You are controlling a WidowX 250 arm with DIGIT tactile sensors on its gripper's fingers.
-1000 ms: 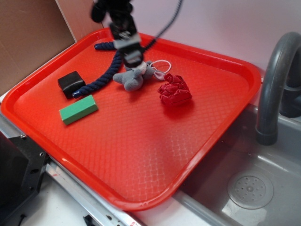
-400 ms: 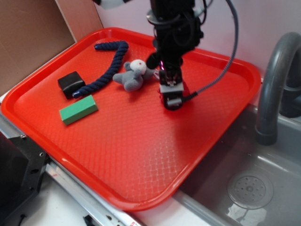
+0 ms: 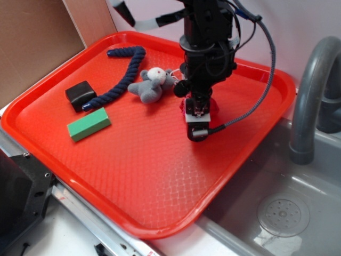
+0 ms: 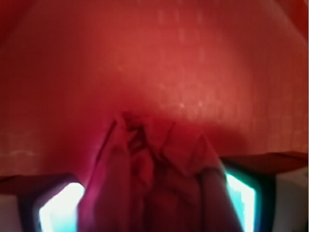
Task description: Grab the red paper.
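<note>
The claw (image 3: 196,114) stands straight over the paper (image 4: 154,179), its 2 fingers (image 4: 58,208) spread wide with the wad between them, not yet gripped.

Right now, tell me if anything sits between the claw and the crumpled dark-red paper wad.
Nothing visible does. The claw is down over the crumpled dark-red paper wad, which fills the space between its fingers in the wrist view. The grey plush mouse lies off to the side on the bright-red plastic tray.
</note>
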